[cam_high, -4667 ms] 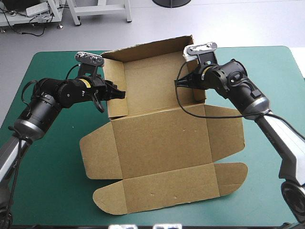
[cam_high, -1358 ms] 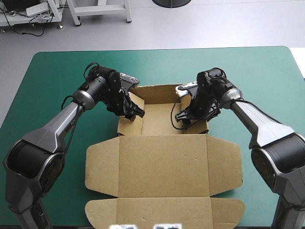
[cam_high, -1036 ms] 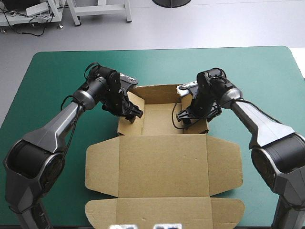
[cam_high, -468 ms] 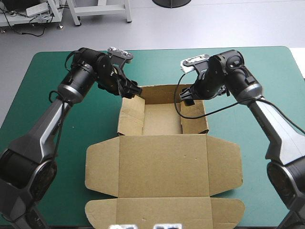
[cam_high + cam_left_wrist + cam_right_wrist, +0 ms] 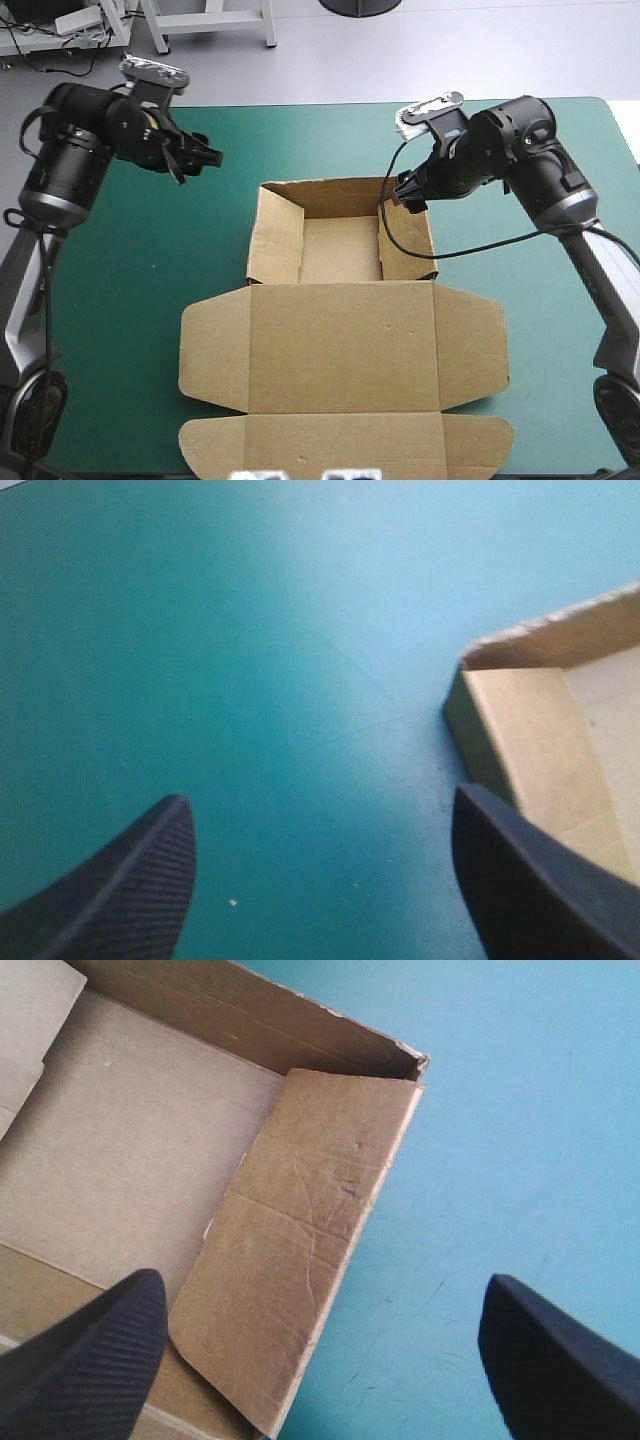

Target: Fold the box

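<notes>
Teal-green cover (image 5: 110, 300) lies over the whole table, and the box (image 5: 340, 330) sits on it near the middle. Its far part stands as an open tray (image 5: 340, 245) with four walls up. The lid (image 5: 340, 345) lies flat toward the near edge, with its long front flap (image 5: 345, 440) spread on the cover.

Our left gripper (image 5: 205, 158) hangs over bare cover beyond the tray's far left corner, well apart from the board. Its fingers are spread wide and carry nothing. Our right gripper (image 5: 402, 195) hovers at the tray's far right corner, also spread wide and empty. From above we cannot tell if it touches the rim. Its wrist view looks down on the right wall's inner flap (image 5: 300, 1260), which seems to lean a little into the tray and not to sit tight against the wall.

We judge the board to be light and thin. It should be stiff inside each panel but willing to bend only along its creases. With so little weight, the box may slide on the cover when it is pushed from one side only. A hard pinch in the middle of a panel could dent it.

We think the best hold is on a free edge close to a crease, such as a wall rim or the lid's outer edge. One gripper should take each side, so that the sheet does not twist.
</notes>
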Robot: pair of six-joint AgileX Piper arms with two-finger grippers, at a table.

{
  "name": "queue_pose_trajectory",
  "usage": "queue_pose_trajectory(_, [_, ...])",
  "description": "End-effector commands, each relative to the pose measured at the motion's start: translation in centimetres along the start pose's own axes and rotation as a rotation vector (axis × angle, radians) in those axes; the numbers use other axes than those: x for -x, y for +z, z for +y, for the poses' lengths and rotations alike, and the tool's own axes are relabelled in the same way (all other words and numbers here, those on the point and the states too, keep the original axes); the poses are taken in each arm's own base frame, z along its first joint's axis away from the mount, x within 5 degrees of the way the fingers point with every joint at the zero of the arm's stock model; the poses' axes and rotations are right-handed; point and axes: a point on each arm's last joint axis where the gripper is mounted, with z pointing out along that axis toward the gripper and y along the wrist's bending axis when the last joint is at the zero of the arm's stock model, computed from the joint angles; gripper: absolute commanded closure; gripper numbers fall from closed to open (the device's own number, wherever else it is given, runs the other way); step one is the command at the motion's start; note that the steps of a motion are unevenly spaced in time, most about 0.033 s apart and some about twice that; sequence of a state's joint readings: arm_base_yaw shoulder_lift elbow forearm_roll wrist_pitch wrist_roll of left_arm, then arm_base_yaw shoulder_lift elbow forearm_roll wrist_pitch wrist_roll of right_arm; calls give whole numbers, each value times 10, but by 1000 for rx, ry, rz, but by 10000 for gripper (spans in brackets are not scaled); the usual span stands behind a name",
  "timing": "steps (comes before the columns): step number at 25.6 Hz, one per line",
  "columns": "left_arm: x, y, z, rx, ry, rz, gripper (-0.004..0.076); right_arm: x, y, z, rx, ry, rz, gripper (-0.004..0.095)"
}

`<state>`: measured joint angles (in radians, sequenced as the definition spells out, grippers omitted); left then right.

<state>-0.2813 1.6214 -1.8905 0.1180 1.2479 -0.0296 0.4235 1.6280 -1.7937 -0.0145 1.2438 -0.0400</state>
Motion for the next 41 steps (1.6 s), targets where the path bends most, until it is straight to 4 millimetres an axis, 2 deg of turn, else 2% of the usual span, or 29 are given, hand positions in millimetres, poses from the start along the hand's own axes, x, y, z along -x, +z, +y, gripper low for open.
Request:
queue_pose_trajectory(1, [-11,-28,31,24,-67,-16,241,1,-28,-2,-12,-8,-71,118])
queue_pose_trajectory(3, [-20,-27,45,45,-83,11,272,1,-28,-2,-12,-8,-71,118])
queue_pose_trajectory(4, [-33,-24,58,70,-93,47,312,1,-28,-2,-15,-9,-71,118])
queue_pose_trajectory(7, [-64,-17,73,93,-118,141,421,0,-28,-4,-16,1,-70,118])
queue_pose_trajectory(8, [-79,-14,74,84,-109,181,482,0,-28,-4,-16,3,-70,118])
queue_pose_trajectory(10, [-95,-12,71,71,-98,220,566,1,-27,-4,-15,19,-69,118])
queue_pose_trajectory(15, [-121,-19,61,27,-66,240,723,1,-27,-4,-15,34,-69,118])
queue_pose_trajectory(18, [-134,-42,55,32,-62,180,729,1,-27,-4,-7,36,-69,118])
queue_pose_trajectory(22, [-143,-62,51,34,-66,120,729,0,-25,-4,-6,50,-63,118])
queue_pose_trajectory(26, [-156,-72,46,32,-69,70,729,-12,-5,-2,9,53,19,118])
queue_pose_trajectory(30, [-176,-75,39,21,-76,60,729,-23,16,-2,3,78,68,118])
queue_pose_trajectory(34, [-197,-68,33,2,-90,93,729,-21,36,0,22,98,59,118])
queue_pose_trajectory(41, [-230,-61,25,-2,-98,72,729,-21,97,1,23,99,186,118])
